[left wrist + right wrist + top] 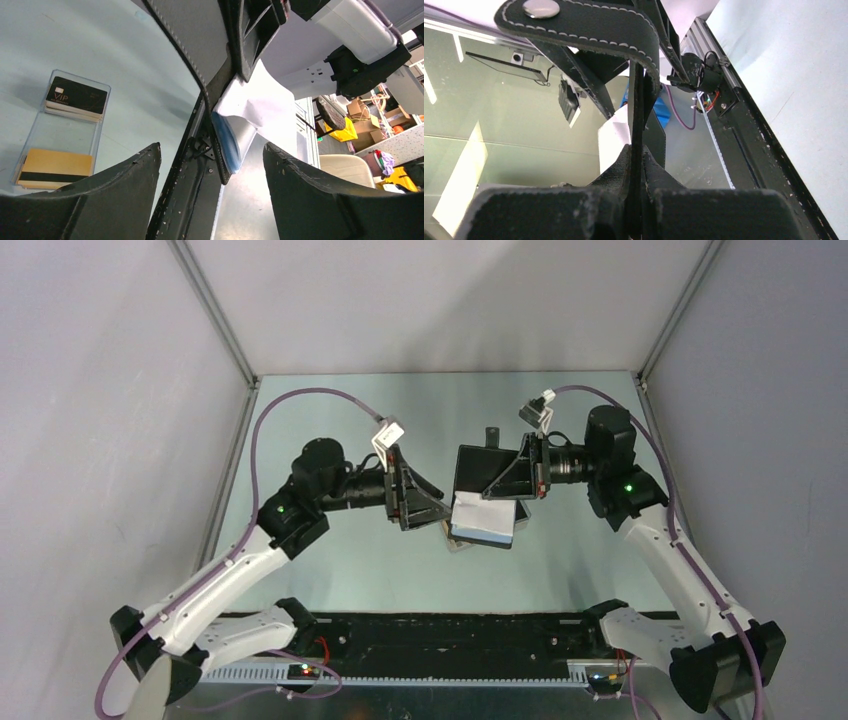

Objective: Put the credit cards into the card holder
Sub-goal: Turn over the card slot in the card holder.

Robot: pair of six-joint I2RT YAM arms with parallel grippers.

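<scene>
Pale green tabletop [450, 405] carries a clear plastic tray [67, 131] of stacked orange and black credit cards [55, 169], down-right of the wide-open, empty left gripper [211, 150], the nearer one, while the right gripper [636, 155] pinches the black stitched-leather card holder [589, 25] aloft.

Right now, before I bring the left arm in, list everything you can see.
card holder: one, black with blue lining, lifted over mid-table, hanging open
paper insert: one, white, sticking out of the card holder
VIP cards: small stack, count unclear, black top card, far end of the tray
striped cards: small stack, count unclear, orange-yellow with a black stripe, near end of the tray
tray: one, clear, flat on the table
table: one, pale green
left gripper: open, at the card holder's edge, gripping nothing
right gripper: shut on a flap of the card holder
</scene>
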